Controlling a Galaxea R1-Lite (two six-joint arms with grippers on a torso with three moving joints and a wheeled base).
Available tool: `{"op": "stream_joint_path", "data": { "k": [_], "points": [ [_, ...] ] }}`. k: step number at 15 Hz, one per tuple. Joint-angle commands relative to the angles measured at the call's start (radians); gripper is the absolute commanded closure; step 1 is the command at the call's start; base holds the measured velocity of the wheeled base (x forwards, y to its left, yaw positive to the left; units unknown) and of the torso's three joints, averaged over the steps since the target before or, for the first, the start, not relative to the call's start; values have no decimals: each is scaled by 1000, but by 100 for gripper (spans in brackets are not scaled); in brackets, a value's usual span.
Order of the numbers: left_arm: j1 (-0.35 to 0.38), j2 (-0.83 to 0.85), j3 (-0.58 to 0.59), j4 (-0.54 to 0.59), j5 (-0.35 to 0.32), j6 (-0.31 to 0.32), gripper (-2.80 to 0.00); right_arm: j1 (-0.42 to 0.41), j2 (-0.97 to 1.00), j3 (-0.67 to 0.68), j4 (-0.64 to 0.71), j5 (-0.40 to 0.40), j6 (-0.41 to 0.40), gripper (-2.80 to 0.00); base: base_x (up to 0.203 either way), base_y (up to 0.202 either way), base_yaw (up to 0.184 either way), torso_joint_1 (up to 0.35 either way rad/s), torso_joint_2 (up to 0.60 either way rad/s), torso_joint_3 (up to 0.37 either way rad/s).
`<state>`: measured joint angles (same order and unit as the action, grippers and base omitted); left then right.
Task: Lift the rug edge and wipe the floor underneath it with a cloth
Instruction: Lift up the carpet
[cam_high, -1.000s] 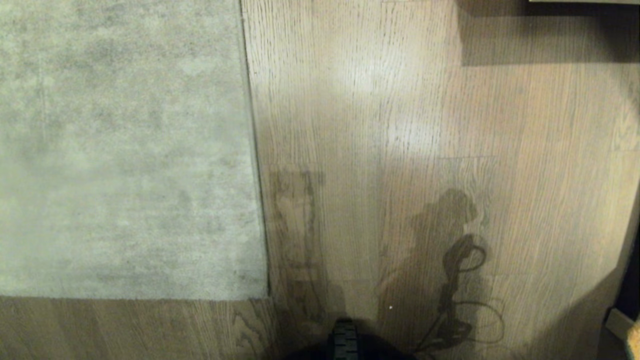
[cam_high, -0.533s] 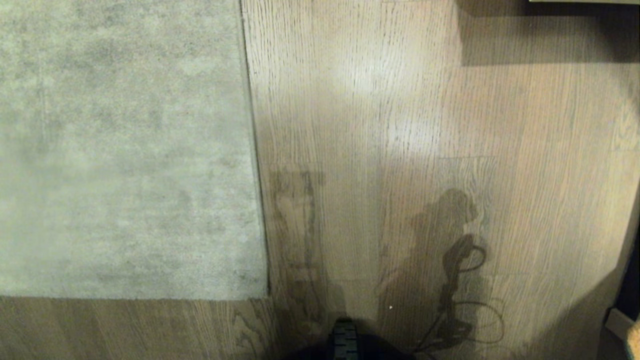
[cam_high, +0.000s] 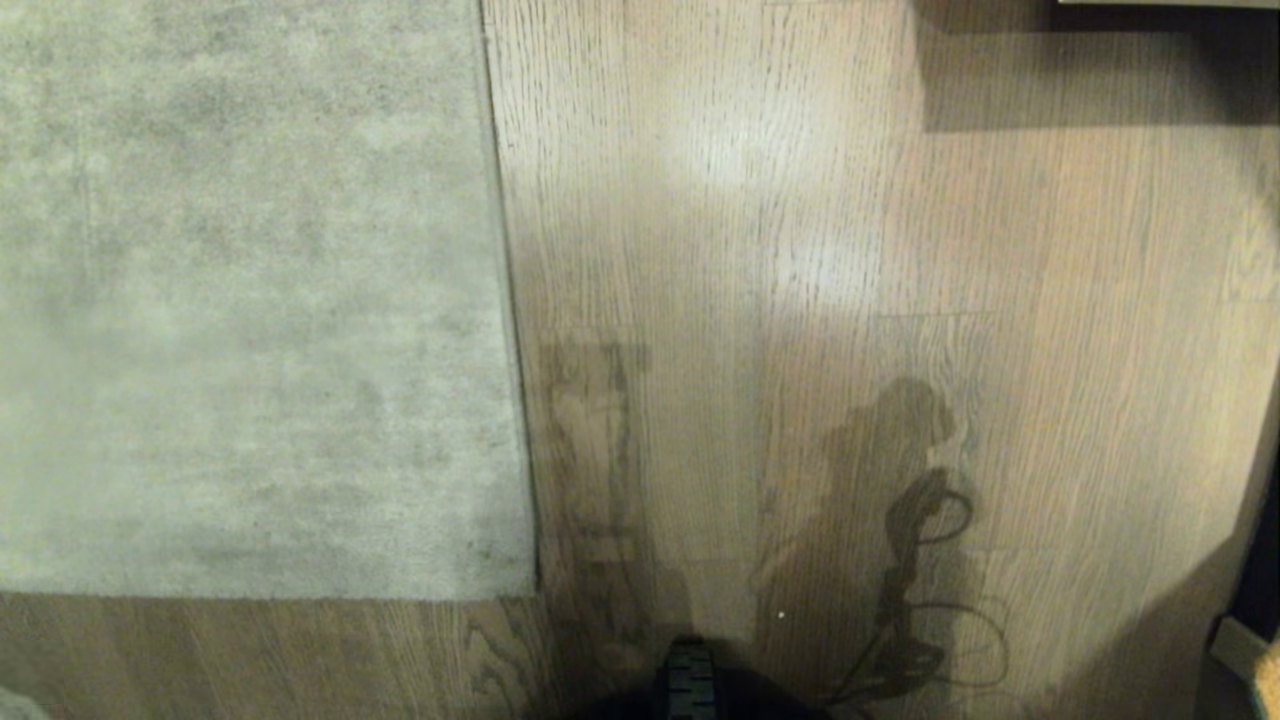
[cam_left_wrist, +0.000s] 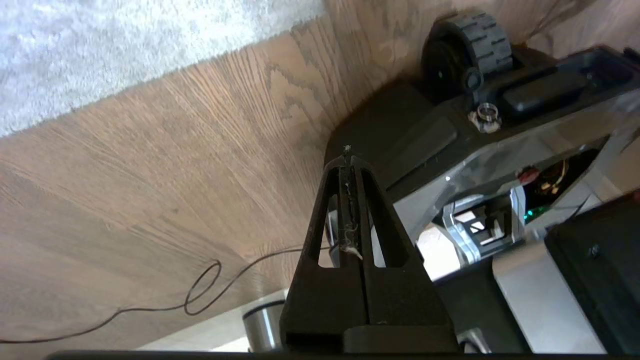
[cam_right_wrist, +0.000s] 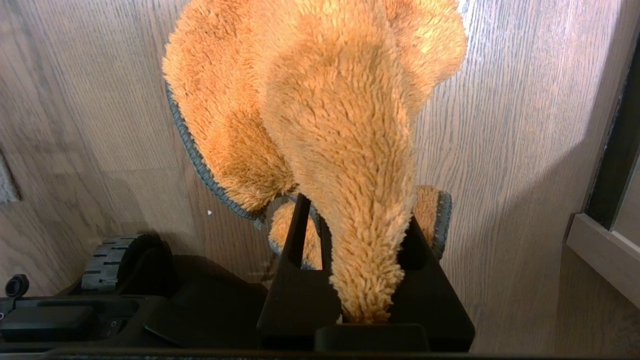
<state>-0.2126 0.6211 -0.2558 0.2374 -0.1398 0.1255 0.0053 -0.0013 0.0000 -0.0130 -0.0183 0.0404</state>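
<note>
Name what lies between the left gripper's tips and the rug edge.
Only bare floor: the left wrist view shows wood planks and nothing else between the shut left gripper and the rug edge.

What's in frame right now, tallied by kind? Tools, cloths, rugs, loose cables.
Tools: 2 (left tool shut and empty, right tool shut on the cloth)
Cloths: 1 (orange cloth)
Rugs: 1 (rug, flat on the floor)
Loose cables: 1 (thin black cable)
Total: 5
</note>
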Motion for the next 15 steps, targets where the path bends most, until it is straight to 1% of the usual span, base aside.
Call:
{"op": "stream_joint_path", "data": {
  "k": [1, 3, 7, 9, 11, 12, 13, 14, 15],
  "points": [
    [0, 149, -19, -39, -2, 1, 0, 1, 1, 0, -1, 0, 0, 0, 0, 0, 0, 0, 0, 0],
    [-4, 273, -30, -132, -5, 2, 0, 1, 2, 0, -1, 0, 0, 0, 0, 0, 0, 0, 0, 0],
    [-64, 508, -38, -343, -5, -3, 0, 1, 3, 0, -1, 0, -1, 0, 0, 0, 0, 0, 0, 0],
    [-106, 628, -36, -458, -1, -7, 0, 1, 1, 0, -1, 0, 1, 0, 0, 0, 0, 0, 0, 0],
    [-174, 743, -44, -581, 14, -38, 0, 1, 1, 0, -1, 0, 1, 0, 0, 0, 0, 0, 0, 0],
    [-215, 794, -57, -628, 38, -59, 0, 1, 3, 0, -1, 0, 0, 0, 0, 0, 0, 0, 0, 0],
    [-263, 844, -82, -665, 81, -87, 0, 1, 1, 0, -1, 0, 1, 0, 0, 0, 0, 0, 0, 0],
    [-315, 887, -121, -692, 140, -129, 0, 1, 2, 0, -1, 0, 0, 0, 0, 0, 0, 0, 0, 0],
    [-345, 926, -156, -706, 198, -166, 0, 1, 2, 0, -1, 0, 0, 0, 0, 0, 0, 0, 0, 0]
  ]
}}
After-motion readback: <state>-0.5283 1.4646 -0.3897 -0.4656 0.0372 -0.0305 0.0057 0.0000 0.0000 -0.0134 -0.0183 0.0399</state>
